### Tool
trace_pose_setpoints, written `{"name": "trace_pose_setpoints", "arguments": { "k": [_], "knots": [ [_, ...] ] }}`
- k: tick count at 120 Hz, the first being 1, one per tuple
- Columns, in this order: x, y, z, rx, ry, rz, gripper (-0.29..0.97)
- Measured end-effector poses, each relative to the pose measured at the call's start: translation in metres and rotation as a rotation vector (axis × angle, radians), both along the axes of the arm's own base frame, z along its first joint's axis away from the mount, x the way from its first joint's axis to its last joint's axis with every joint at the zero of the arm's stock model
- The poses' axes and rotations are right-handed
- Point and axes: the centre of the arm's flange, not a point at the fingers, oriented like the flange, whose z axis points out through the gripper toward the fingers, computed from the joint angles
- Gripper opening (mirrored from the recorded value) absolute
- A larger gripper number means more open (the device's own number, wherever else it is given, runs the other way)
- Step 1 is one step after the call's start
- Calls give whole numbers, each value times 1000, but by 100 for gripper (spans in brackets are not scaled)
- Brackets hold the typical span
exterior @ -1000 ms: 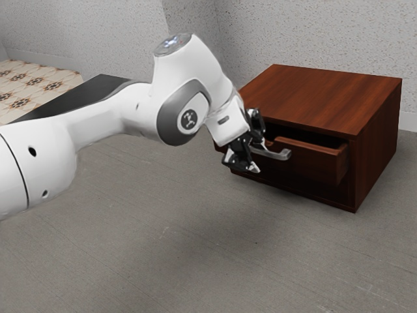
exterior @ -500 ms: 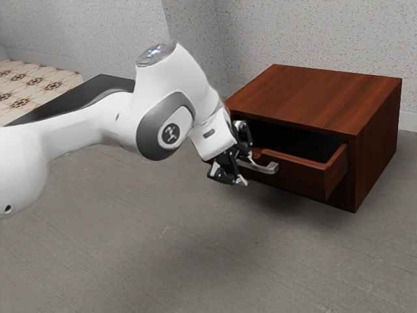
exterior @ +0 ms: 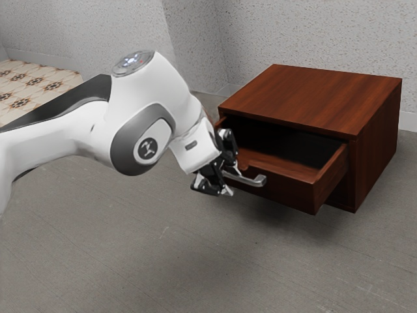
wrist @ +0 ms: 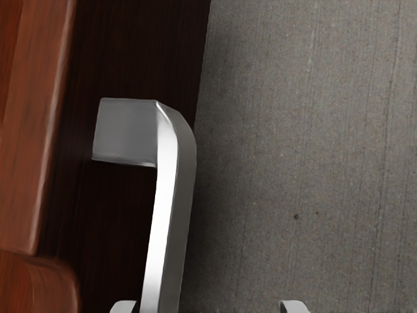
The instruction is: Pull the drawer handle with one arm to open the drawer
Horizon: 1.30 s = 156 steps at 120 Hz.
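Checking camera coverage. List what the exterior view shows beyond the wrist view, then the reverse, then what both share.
Exterior view: the white Franka arm, its gripper at the silver handle, the wooden cabinet with its drawer pulled partway out, patterned tiles. Wrist view: the handle's bent end meeting the drawer front, close up. Both: handle, dark wood, grey floor.

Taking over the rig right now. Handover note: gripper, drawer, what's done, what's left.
Gripper: open, hooked around the bar of the handle. The bar lies between the jaws, not clamped.
Drawer: pulled well out of the cabinet.
Done: handle caught, drawer open.
Left: probably a little more pull if full travel is wanted, then back off. The hook could slip.
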Motion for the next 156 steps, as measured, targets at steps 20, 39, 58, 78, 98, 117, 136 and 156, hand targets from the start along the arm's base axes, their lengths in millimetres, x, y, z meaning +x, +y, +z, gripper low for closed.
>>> {"name": "trace_pose_setpoints", "arguments": {
  "k": [20,39,58,78,98,117,136,156],
  "knots": [
    [-12,0,-1,2,-1,7,21],
    [-24,0,0,6,-3,15,20],
    [-35,2,-4,9,3,23,22],
    [-49,2,-1,13,-1,28,20],
    [-60,2,-2,21,-13,33,14],
    [-62,3,1,22,-30,41,6],
    [-62,3,6,19,-48,49,0],
    [-64,2,10,12,-54,52,6]
  ]
}}
